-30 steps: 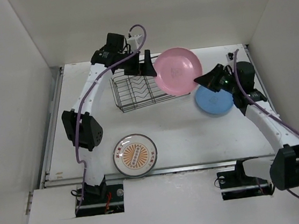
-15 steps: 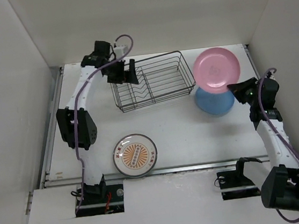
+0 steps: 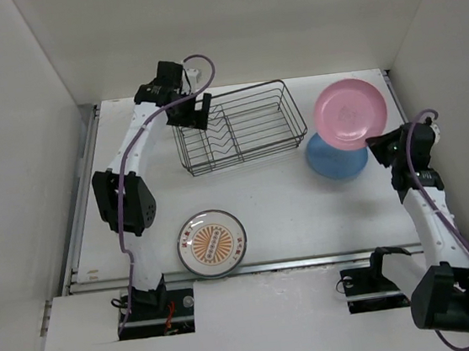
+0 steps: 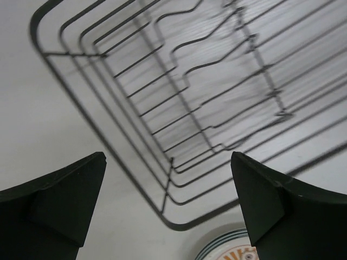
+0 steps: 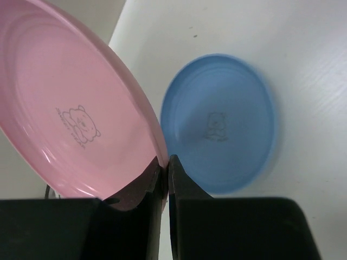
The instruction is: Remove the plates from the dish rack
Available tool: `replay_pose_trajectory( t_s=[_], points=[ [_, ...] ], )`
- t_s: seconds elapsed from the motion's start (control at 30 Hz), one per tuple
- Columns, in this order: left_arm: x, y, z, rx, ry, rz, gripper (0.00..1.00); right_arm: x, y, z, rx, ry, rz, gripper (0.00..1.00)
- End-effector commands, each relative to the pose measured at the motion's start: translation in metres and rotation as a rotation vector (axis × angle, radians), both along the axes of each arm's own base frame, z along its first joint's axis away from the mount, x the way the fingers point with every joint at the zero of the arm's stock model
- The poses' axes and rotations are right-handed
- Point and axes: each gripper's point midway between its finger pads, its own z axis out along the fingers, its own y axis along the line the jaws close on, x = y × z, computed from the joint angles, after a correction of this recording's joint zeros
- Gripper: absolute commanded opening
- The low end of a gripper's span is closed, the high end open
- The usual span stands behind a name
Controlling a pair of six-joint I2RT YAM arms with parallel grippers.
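Observation:
The dark wire dish rack (image 3: 237, 128) stands at the back middle of the table with no plates in it; it fills the left wrist view (image 4: 190, 103). My left gripper (image 3: 197, 112) is open and empty at the rack's left end (image 4: 168, 216). My right gripper (image 3: 378, 144) is shut on the rim of the pink plate (image 3: 348, 112), held tilted in the air above the blue plate (image 3: 335, 158), which lies flat on the table. The right wrist view shows the pink plate (image 5: 70, 119) pinched at the gripper (image 5: 165, 165) and the blue plate (image 5: 222, 124) below. A white plate with an orange sunburst centre (image 3: 212, 242) lies near the front edge.
White walls close the table in on the left, back and right. The sunburst plate's rim shows at the bottom of the left wrist view (image 4: 227, 250). The arm bases stand at the near edge.
My right gripper carried the pink plate from over the rack's right part to the right, above the blue plate. My left gripper drew back from the rack's middle to its left end.

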Motion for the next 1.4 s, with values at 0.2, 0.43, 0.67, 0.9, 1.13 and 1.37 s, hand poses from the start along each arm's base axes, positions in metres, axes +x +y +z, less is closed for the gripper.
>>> replay_pose_trajectory(
  t_s=[0.2, 0.43, 0.67, 0.9, 1.13, 1.37],
  points=[
    [0.009, 0.068, -0.063, 0.239, 0.082, 0.152, 1.00, 0.000, -0.018, -0.080, 0.191, 0.149, -0.112, 0.00],
    [0.011, 0.066, -0.093, 0.261, 0.168, 0.128, 0.93, 0.008, -0.003, -0.124, 0.212, 0.259, 0.012, 0.02],
    [0.026, 0.075, -0.106, 0.329, 0.146, 0.137, 0.23, 0.011, 0.007, -0.140, 0.199, 0.310, 0.117, 0.64],
    [0.071, 0.091, -0.079, 0.431, -0.025, 0.175, 0.07, 0.004, -0.010, -0.095, 0.053, 0.275, 0.087, 0.77],
    [0.053, 0.083, -0.081, 0.373, 0.040, 0.169, 0.11, -0.009, -0.036, -0.012, -0.135, 0.135, -0.023, 0.87],
    [0.023, 0.077, -0.101, 0.302, 0.196, 0.215, 0.16, -0.022, -0.051, 0.045, -0.228, 0.054, -0.104, 0.90]
  ],
)
